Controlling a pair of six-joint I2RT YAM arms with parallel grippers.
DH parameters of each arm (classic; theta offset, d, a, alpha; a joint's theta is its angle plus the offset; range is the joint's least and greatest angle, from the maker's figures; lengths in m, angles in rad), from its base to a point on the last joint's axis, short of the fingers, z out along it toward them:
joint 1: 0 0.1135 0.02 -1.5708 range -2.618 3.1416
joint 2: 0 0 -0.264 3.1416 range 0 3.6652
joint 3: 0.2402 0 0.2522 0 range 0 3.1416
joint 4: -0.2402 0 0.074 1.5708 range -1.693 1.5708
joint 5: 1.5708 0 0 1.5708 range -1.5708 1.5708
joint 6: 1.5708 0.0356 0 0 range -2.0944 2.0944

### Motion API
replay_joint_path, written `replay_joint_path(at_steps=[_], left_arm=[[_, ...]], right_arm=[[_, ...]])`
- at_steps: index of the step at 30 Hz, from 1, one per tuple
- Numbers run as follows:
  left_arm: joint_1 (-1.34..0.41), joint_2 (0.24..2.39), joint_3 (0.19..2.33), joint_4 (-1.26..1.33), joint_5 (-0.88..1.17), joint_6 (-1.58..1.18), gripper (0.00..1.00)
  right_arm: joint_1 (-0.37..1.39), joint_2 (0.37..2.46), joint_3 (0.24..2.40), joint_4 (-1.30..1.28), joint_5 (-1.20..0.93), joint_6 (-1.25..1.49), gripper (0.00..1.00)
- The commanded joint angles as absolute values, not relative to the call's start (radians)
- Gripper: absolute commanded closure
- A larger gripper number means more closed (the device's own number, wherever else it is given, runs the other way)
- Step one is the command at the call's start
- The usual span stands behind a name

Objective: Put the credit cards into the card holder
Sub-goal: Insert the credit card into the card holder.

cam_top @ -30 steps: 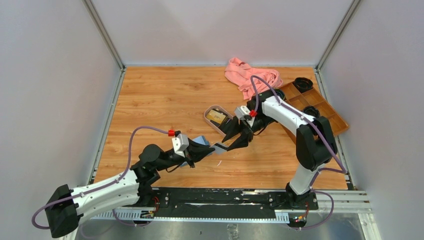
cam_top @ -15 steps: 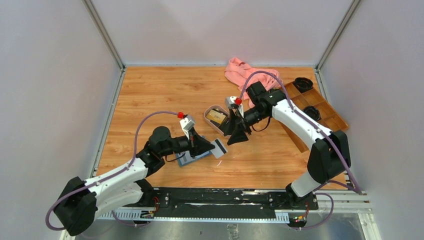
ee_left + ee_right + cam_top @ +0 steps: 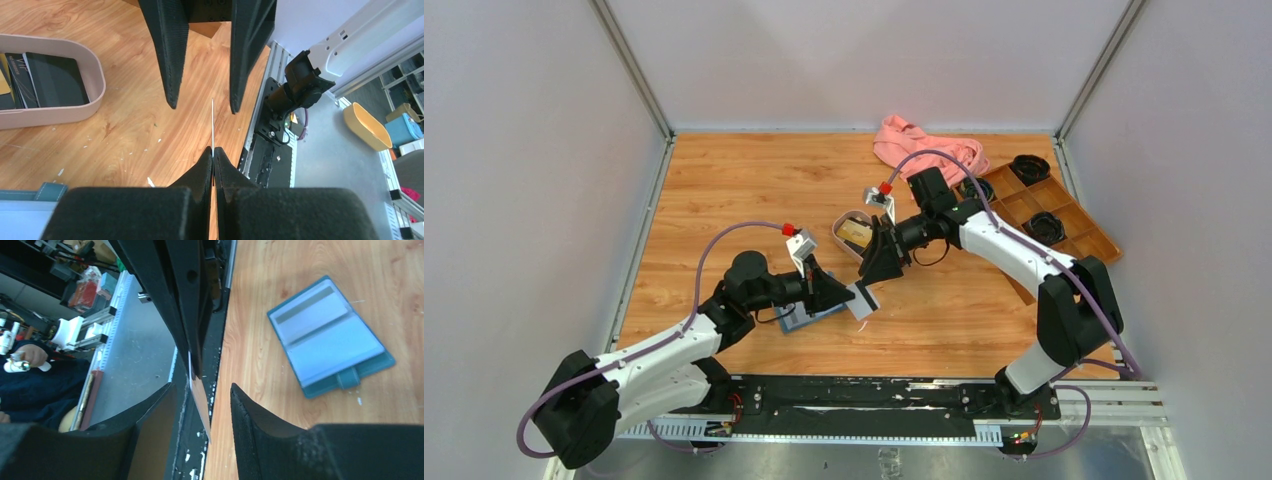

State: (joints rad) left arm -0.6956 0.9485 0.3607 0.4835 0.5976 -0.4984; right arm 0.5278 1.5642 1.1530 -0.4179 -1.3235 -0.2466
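My left gripper [image 3: 849,293] [image 3: 213,152] is shut on a thin white-grey credit card [image 3: 863,300] [image 3: 213,125], held edge-on above the table. My right gripper [image 3: 870,277] [image 3: 202,387] is open, and its fingers [image 3: 172,55] straddle the card's free end [image 3: 200,402] without gripping it. The card holder [image 3: 808,316] [image 3: 327,342], a teal wallet, lies open and flat under the left wrist, showing its pale blue pockets. More credit cards, black [image 3: 50,80] and gold-tan [image 3: 856,233], lie in the oval pinkish tray [image 3: 843,222] [image 3: 95,85].
A pink cloth [image 3: 924,150] lies at the back of the table. A brown compartmented box [image 3: 1079,225] with black round parts [image 3: 1030,168] stands at the right. Grey walls enclose three sides, and the arm rail [image 3: 874,395] runs along the near edge.
The right gripper has stayed part open and moved in around the card's free end. The left gripper, still shut on the card, has moved down a little over the wallet.
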Motion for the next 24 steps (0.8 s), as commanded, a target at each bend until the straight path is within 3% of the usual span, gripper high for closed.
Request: replay_joint_path(at_steps=[1,13,18,24], left_arm=[[-0.69,0.955,0.364,0.505,0.572,-0.528,1.0],[-0.69,0.992,0.308,0.679,0.526,-0.637,1.0],[-0.69,1.0,0.299,0.701,0.519,-0.645,1.0],[-0.689,0.985,0.29,0.701,0.511,-0.643,1.0]], right_arm=[[0.563,1.564,1.15,-0.357,-1.382,-0.176,0.54],[0.576,1.571,1.148,-0.351,-1.423,-0.192,0.72],[0.576,1.575,1.148,-0.35,-1.445,-0.198,0.93],[0.577,1.579,1.143,-0.351,-1.428,-0.202,0.81]])
